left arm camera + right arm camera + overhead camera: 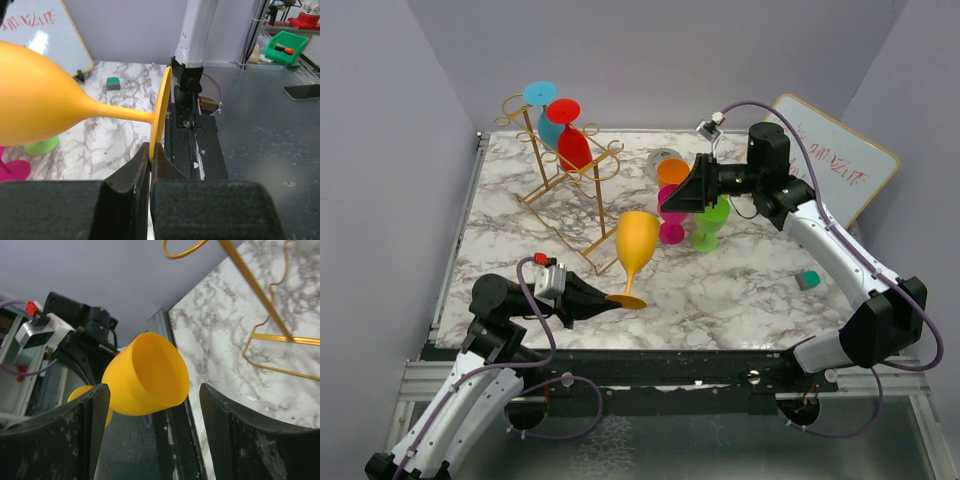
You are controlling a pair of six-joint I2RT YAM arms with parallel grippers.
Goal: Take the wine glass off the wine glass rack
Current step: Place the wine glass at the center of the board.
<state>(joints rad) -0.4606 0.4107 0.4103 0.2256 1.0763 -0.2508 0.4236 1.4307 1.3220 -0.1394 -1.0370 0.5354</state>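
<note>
The gold wire wine glass rack stands tilted at the back left, with a red wine glass and a blue wine glass hanging on it. Its wires show in the right wrist view. A yellow wine glass is off the rack, sideways over the front of the table. My left gripper is shut on the rim of its foot, jaws pinching the thin disc. My right gripper is open at the back middle, close to the yellow bowl, touching nothing.
Orange, magenta and green glasses cluster under the right gripper. A whiteboard leans at the back right. A small green eraser lies on the marble table. Walls close in the left and back.
</note>
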